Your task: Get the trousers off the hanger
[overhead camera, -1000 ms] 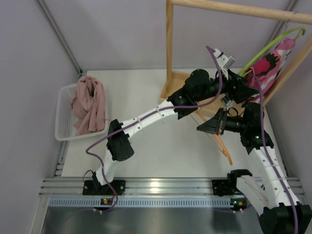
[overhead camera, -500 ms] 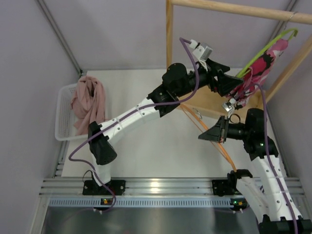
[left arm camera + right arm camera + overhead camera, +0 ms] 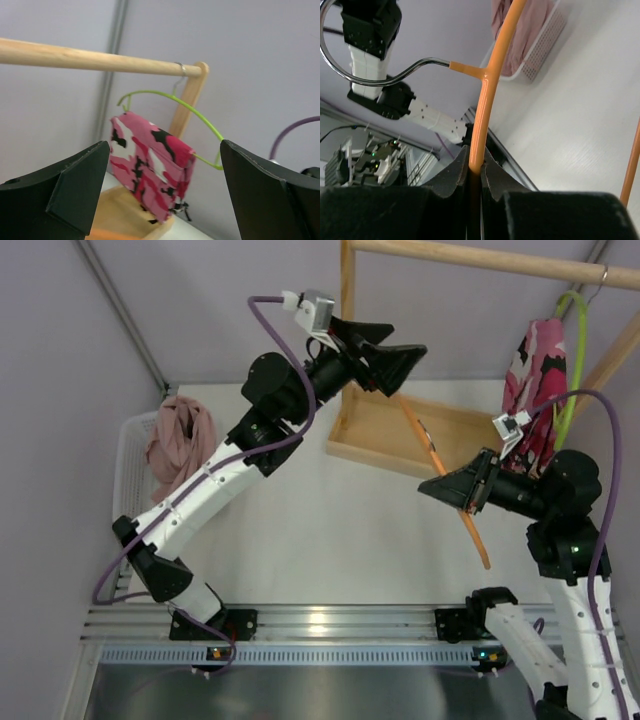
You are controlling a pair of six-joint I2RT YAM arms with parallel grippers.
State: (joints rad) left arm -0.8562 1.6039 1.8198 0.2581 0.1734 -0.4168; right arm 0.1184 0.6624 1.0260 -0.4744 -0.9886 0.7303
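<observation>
Trousers in dusty-pink fabric lie in the white plastic basket, so imo right pincer, clamped on the thin orange hanger, should lower it gently; left pincer gapes empty.

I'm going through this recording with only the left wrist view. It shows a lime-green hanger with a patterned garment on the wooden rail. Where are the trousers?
Observer: The trousers lie bunched in the white basket on the left side of the table, off any hanger.
Operator: And the orange hanger?
Observer: The right gripper is shut on the hanger, which carries no fabric and is held above the table.
Operator: Is it hooked on the rail?
Observer: No. In the right wrist view its metal hook hangs free in the air, catching nothing.
</observation>
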